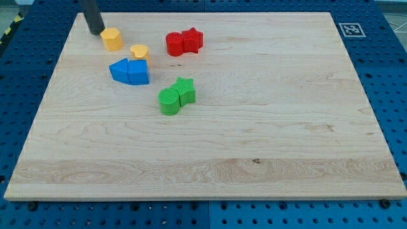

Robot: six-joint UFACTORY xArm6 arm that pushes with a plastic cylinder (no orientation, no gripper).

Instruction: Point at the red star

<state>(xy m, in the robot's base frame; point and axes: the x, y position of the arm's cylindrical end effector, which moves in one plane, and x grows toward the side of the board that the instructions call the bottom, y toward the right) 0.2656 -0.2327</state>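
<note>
- Eight small blocks sat on the wooden board (254, 127), all gathered toward the view's upper left, and the red star (193, 38) serves as the landmark below
- That red star lay near the view's top edge of the board, touching a rounded red block (175, 44) on its left side
- Left of the red star and well apart from it stood my tip (96, 32), the dark rod coming down from the view's top; it carried no fingers, so nothing was clenched or grasped, and it rested on the board just beside the orange hexagonal block (112, 39)
- Between that orange block and the red star, a little lower, lay a smaller orange block (139, 51), its shape hard to make out
- Below and left of the red star sat two blue blocks pressed together, a blue block (119, 70) and a blue triangular block (139, 72)
- Straight below the red star lay the green star (186, 90), touching a green round block (169, 100) on its lower left
</note>
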